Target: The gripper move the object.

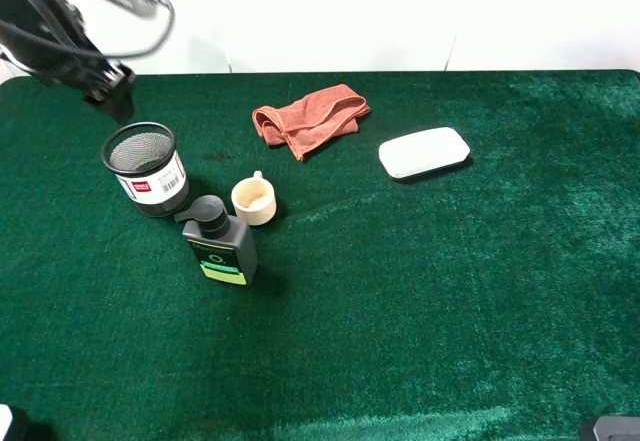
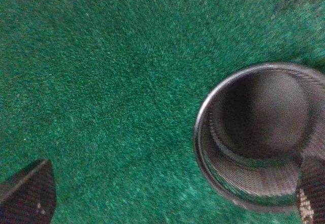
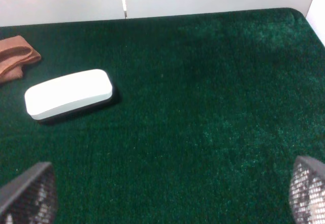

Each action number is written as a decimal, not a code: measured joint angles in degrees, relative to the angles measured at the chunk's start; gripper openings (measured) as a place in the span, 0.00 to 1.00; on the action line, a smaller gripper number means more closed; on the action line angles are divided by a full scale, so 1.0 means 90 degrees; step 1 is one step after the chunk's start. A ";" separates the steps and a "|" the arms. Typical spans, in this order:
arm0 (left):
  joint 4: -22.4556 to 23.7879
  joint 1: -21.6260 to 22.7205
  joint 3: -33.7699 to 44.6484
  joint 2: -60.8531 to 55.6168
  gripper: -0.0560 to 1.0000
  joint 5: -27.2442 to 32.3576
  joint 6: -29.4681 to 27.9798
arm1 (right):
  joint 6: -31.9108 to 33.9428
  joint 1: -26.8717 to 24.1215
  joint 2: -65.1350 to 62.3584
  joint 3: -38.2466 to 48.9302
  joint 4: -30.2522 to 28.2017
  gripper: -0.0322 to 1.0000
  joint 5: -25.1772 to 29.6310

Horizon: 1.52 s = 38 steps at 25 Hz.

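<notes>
The black wire-mesh pen cup [image 1: 147, 169] with a white and red label stands upright on the green cloth at the left. My left gripper [image 1: 110, 96] hangs just behind and above it, apart from it. In the left wrist view I look down into the cup [image 2: 259, 137]. The left gripper [image 2: 170, 201] is open: one fingertip [image 2: 28, 196] is over bare cloth and the other [image 2: 311, 193] is over the cup's rim. My right gripper [image 3: 167, 193] is open and empty over bare cloth, with only its mesh-patterned fingertips [image 3: 28, 193] showing.
A small cream cup [image 1: 253, 200] and a dark grey pump bottle [image 1: 220, 244] stand close to the right of the pen cup. A crumpled orange cloth [image 1: 308, 117] and a white case [image 1: 424, 152] lie further back. The white case also shows in the right wrist view [image 3: 68, 93].
</notes>
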 joint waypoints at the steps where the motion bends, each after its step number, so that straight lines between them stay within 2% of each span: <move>1: -0.0115 0.0000 0.0000 -0.0174 0.94 0.0080 0.0000 | 0.0000 0.0000 0.0000 0.0000 0.0000 0.70 0.0000; 8: -0.0644 0.0000 0.0000 -0.1611 0.94 0.1067 -0.0058 | 0.0000 0.0000 0.0000 0.0000 0.0000 0.70 0.0000; 15: -0.0675 0.0000 0.0058 -0.3024 0.94 0.2106 -0.0810 | 0.0000 0.0000 0.0000 0.0000 0.0000 0.70 0.0000; 19: -0.0682 0.0000 0.0473 -0.4011 0.94 0.2228 -0.1055 | 0.0000 0.0000 0.0000 0.0000 0.0000 0.70 0.0000; 28: -0.0688 0.0000 0.2352 -0.6730 0.94 0.2248 -0.1118 | 0.0000 0.0000 0.0000 0.0000 0.0000 0.70 0.0000; 33: -0.0708 0.0000 0.3109 -0.7907 0.94 0.2248 -0.1126 | 0.0000 0.0000 0.0000 0.0000 0.0000 0.70 0.0000; 38: -0.1188 0.0000 0.3754 -0.8611 0.94 0.2204 -0.1126 | 0.0000 0.0000 0.0000 0.0000 0.0000 0.70 0.0000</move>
